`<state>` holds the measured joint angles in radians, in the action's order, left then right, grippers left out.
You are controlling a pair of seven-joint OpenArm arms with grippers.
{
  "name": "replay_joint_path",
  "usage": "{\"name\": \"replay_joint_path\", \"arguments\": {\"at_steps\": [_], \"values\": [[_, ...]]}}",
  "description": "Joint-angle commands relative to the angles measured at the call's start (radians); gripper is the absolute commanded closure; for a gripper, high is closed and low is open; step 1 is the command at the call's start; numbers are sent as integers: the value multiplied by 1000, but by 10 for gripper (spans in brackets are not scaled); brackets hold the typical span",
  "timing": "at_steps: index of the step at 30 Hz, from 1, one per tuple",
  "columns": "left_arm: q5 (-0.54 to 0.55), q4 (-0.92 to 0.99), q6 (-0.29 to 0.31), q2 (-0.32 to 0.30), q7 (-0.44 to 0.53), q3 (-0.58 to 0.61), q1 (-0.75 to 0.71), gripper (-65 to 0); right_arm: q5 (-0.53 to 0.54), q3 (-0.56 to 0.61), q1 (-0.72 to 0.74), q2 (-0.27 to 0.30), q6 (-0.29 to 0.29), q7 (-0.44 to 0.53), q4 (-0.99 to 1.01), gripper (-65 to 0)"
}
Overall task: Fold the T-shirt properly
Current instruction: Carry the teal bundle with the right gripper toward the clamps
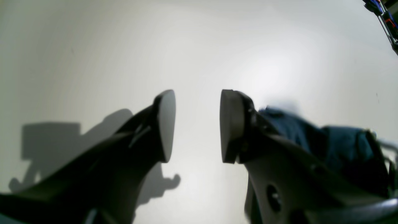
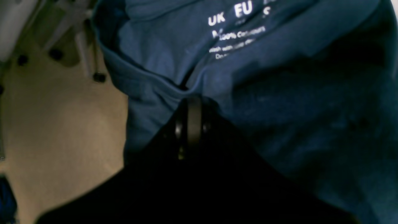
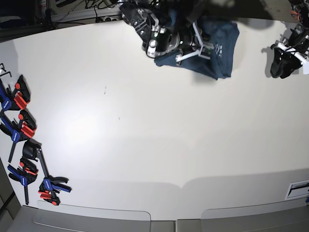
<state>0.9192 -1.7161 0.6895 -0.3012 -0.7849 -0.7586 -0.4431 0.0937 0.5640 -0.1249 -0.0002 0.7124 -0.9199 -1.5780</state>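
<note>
Along the left edge of the table [image 3: 120,145], a row of blue and red clamps [image 3: 21,130] is being kept well apart from the work, apparently parked there as spares.

At the far edge, just right of centre in the base view, the right claw [image 2: 190,102] is being held fully shut on the T-shirt [image 3: 217,46]. In the right wrist view the navy cloth is being pinched at a seam fold just below the pale printed neck label [image 2: 236,31], so the grip is judged to sit at the collar. The garment is being carried bunched and partly raised beside the arm, hanging in a crumpled mass at the table's far edge and not spread flat. Such a hold is probably meant for dragging or lifting the shirt toward the open middle of the table, where it could be laid out; no fold is yet being formed, and the task is judged to be at an early stage.

At the far right, the left claw [image 1: 197,124] is being kept about a third open over bare table, its pads [image 1: 228,124] parted with nothing between them. It is standing well apart from the shirt, probably waiting to take a second corner.
</note>
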Motion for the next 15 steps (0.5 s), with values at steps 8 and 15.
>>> {"name": "replay_joint_path", "arguments": {"at_steps": [8,15], "values": [[24,-19,9,-14,24,-6,-3,-215,3,-345,29,13,-48,45,-9,0],[24,-18,9,-14,24,-6,-3,-216,70,-645,47,87,-67,68,-9,0]]}}
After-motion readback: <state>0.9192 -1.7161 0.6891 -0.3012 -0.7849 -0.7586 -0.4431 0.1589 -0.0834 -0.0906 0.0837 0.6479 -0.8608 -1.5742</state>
